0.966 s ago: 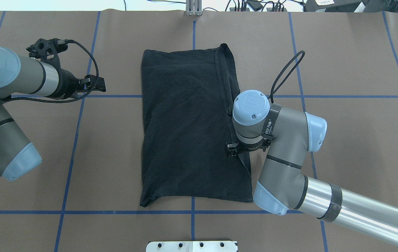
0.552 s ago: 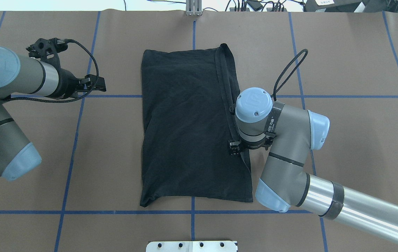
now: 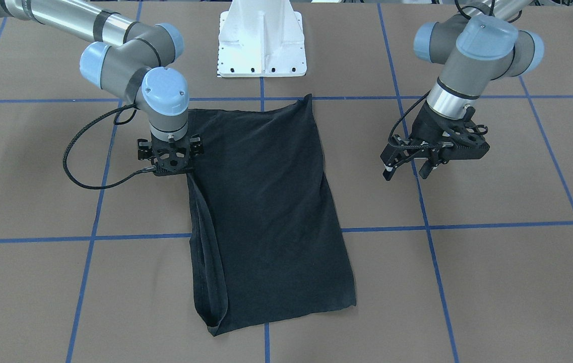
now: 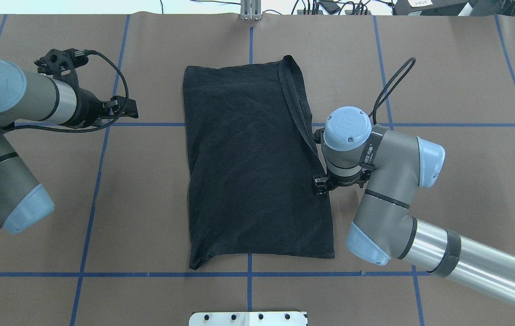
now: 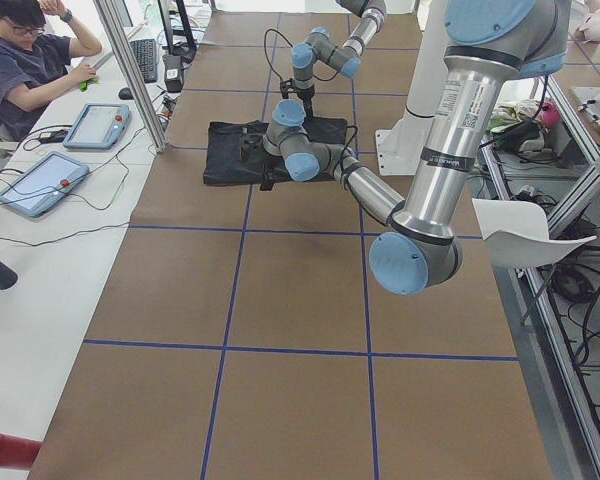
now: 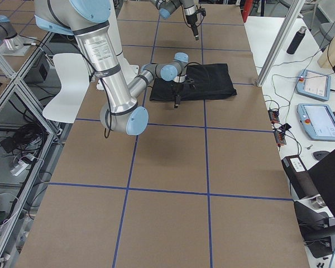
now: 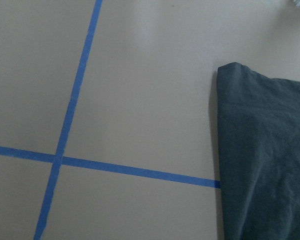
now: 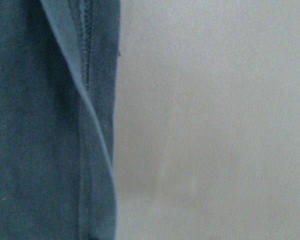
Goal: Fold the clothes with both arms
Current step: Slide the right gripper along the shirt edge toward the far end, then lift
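Since a second before, the right arm (image 4: 388,172) had swung outward, away from the middle of the bench (image 4: 443,68). The black T-shirt (image 4: 248,167) had gone with it. Its right edge was tugged outward and both near corners had slid a little toward the robot's right. The left arm (image 4: 35,99) had not moved.

The T-shirt lay flat in the centre of the bench, folded into a long rectangle. Its long axis ran from the robot's side to the far side, leaning slightly so that the near end sat further right than the far end. It was also a bit wider at the near end. A doubled strip of hem ran along its right edge, from the far corner down to the right end effector (image 3: 171,170). I could not tell which end held the collar.

The right arm came in low from the near right, bent sharply, and pointed its wrist straight down at the middle of that right edge. Its fingertips were hidden under the wrist, but the hem rose up into them, though it was wide open, not clamped on the cloth. The left arm reached in from the left with its wrist angled down toward the shirt. The left end effector (image 3: 404,174) hung above the bench, well apart from the cloth, with its fingers spread.
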`<move>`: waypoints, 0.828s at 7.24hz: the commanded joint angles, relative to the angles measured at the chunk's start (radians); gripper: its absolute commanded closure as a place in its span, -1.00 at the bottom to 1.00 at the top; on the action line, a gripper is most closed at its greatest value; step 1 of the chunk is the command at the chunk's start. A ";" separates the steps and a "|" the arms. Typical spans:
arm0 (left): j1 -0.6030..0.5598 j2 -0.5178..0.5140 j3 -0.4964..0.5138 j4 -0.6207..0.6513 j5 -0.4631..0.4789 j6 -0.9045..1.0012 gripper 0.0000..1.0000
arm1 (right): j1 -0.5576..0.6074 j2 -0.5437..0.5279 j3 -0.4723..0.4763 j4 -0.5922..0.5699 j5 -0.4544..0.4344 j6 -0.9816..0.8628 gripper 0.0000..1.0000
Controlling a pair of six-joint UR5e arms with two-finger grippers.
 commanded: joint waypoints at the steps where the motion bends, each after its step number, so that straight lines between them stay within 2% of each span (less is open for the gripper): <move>1: 0.000 0.000 0.005 0.000 0.001 0.000 -1.00 | 0.033 -0.015 0.028 0.001 0.039 -0.018 -1.00; 2: 0.000 0.000 0.005 0.000 0.001 0.000 -1.00 | 0.052 -0.015 0.047 0.001 0.065 -0.018 -1.00; 4: 0.000 -0.002 -0.004 0.000 -0.001 0.003 -1.00 | 0.072 0.017 0.054 0.007 0.056 -0.016 -1.00; 6: -0.005 0.001 -0.021 0.000 -0.001 0.012 -1.00 | 0.081 0.093 -0.002 0.034 0.036 -0.018 -1.00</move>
